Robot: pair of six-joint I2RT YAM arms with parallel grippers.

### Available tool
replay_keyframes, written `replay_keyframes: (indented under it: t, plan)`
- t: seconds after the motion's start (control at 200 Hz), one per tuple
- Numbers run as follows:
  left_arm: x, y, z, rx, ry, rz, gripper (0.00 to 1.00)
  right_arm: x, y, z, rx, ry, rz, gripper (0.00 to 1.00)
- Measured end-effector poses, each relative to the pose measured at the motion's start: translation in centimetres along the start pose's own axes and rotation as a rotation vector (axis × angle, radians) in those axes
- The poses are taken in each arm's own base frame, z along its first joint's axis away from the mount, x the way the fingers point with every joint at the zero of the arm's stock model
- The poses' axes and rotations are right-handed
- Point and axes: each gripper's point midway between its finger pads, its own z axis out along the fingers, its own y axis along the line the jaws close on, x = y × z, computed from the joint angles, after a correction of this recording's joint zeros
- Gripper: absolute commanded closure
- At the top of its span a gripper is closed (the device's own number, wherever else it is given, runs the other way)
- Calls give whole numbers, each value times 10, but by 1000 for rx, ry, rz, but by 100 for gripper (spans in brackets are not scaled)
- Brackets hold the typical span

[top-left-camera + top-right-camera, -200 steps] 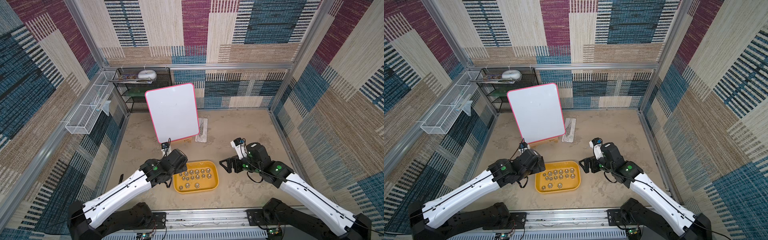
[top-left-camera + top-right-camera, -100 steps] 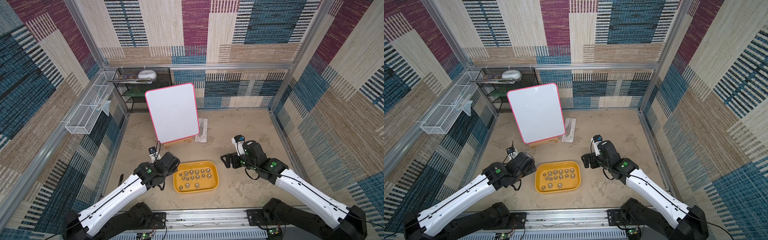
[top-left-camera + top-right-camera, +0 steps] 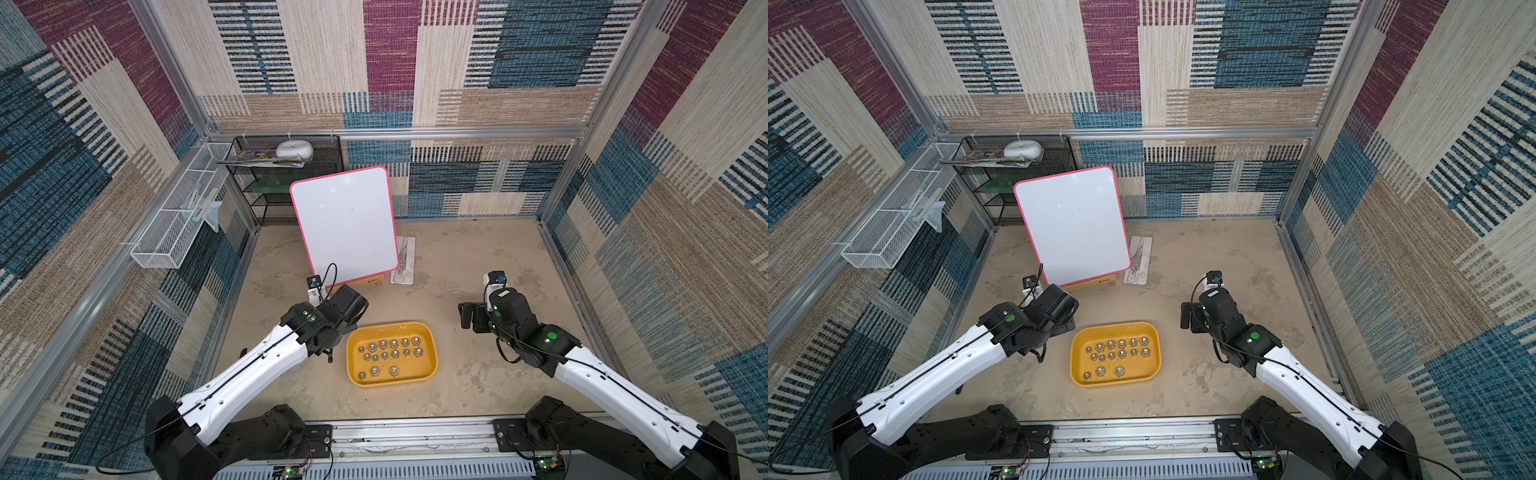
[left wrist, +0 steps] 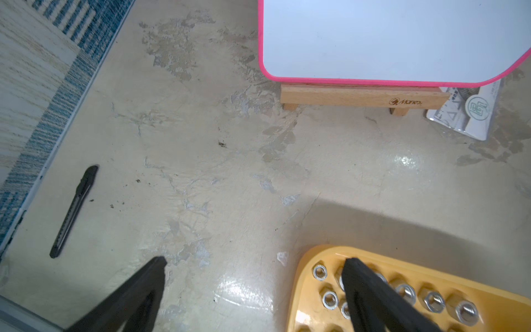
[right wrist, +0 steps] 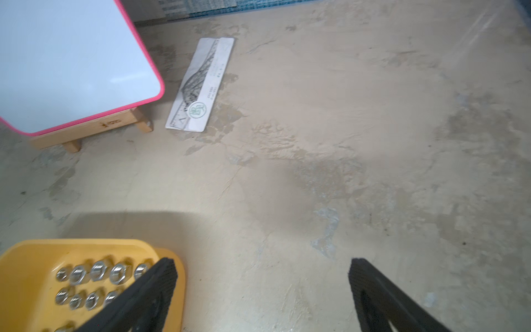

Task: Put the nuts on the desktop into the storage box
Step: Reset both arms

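The storage box [image 3: 415,373], a shallow yellow tray, lies on the beige desktop [image 3: 457,266] near the front middle, in both top views [image 3: 1140,372]. Several silver nuts [image 3: 394,343] lie inside it in rows, and every nut I see is in it. My left gripper [image 4: 255,262] is open and empty. It hangs by the box's far left corner, one finger over the nuts [image 4: 319,271] there and the other over bare desktop. My right gripper [image 5: 262,263] is open and empty. It is right of the box [image 5: 28,253], apart from it in a top view [image 3: 473,318].
A pink-edged whiteboard [image 3: 345,224] on a wooden stand rises behind the box, with a flat ruler packet [image 3: 404,264] beside it. A black pen-like tool [image 4: 74,209] lies by the left wall. A black mesh shelf [image 3: 282,183] and a white wire basket [image 3: 174,228] are at the back left.
My left arm drew back to the left, away from the box, then returned to its far left corner. My right arm moved farther right, away from the box. Both grippers stayed open.
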Motion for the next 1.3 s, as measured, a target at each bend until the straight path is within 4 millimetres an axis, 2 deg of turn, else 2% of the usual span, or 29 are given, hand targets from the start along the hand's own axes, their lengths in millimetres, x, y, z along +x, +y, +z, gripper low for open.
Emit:
replay_keyframes:
  t: [0.145, 0.265, 0.421, 0.591, 0.686, 0.821, 0.986, 1.082, 1.162, 1.297]
  plan:
    - [-12, 1, 12, -78, -17, 74, 0, -9, -30, 1, 154, -88, 3, 1]
    - [-14, 2, 25, -116, -19, 127, 0, -17, -48, 5, 241, -140, -2, 1]
    - [-19, 13, 42, -162, -24, 157, 0, -12, -68, 18, 325, -133, -4, 1]
    - [-33, 36, 62, -215, -44, 131, 0, -3, -91, 31, 396, -132, -43, 1]
    - [-40, 57, 77, -255, -44, 83, 0, 0, -109, 37, 441, -136, -70, 1]
    - [-41, 86, 101, -324, -24, 30, 0, -2, -131, 44, 498, -152, -100, 1]
    - [-39, 118, 120, -402, -37, -72, 0, 9, -167, 52, 563, -165, -107, 1]
    - [-39, 123, 132, -424, -55, -74, 0, 7, -183, 57, 590, -178, -92, 1]
    - [-40, 124, 146, -441, -68, -64, 0, -2, -186, 64, 575, -208, -90, 1]
    - [-35, 125, 163, -438, -103, -38, 0, -6, -192, 75, 561, -251, -83, 1]
